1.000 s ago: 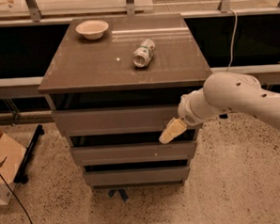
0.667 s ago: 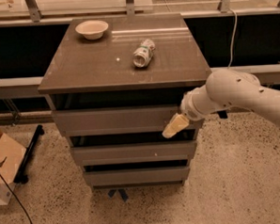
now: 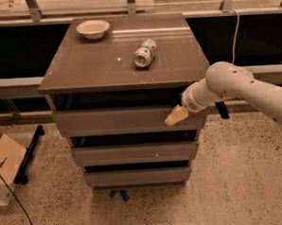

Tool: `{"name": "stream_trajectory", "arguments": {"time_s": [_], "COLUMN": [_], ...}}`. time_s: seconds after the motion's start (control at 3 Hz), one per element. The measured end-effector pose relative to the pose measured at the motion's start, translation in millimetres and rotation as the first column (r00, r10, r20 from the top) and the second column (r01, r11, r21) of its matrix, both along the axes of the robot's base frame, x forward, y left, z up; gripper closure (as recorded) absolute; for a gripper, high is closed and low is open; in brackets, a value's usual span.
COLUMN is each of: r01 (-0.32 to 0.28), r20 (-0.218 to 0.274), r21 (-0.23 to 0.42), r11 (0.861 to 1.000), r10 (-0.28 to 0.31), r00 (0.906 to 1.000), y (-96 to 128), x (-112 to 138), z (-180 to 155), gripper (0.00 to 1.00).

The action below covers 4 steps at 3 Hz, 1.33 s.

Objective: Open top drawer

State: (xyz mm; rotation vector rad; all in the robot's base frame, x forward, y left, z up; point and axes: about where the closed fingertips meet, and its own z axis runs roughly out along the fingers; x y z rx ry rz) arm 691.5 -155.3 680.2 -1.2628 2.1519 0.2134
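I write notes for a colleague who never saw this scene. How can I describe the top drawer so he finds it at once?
Find the grey-brown cabinet with a bowl and a can on it. The top drawer is the front just under its top, with the pincer at its right end. It is taller and wider than the middle front and the bottom front.

One high frontal view down onto cabinet; jaws at top drawer, right.

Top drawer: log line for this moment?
claw: at top drawer front, right end | contact: unclear | cabinet top: bowl, can on its side
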Motion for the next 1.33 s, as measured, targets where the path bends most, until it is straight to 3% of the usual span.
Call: {"name": "stream_trajectory", "arguments": {"time_s": [0.33, 1.0, 1.33], "r01": [-0.049, -0.063, -0.063], "r20": [-0.060, -0.074, -0.074], "r21": [0.009, 0.009, 0.009], "r11": [0.999, 0.998, 0.998], "r10": [0.050, 0.063, 0.063], "r00": [0.9970, 0.9953, 0.9953], "y": [8.7, 10.3, 10.3], "x": [-13.1, -18.0, -18.0], "z": [-20.6, -17.6, -13.8], "gripper": [0.48, 0.95, 1.00]}}
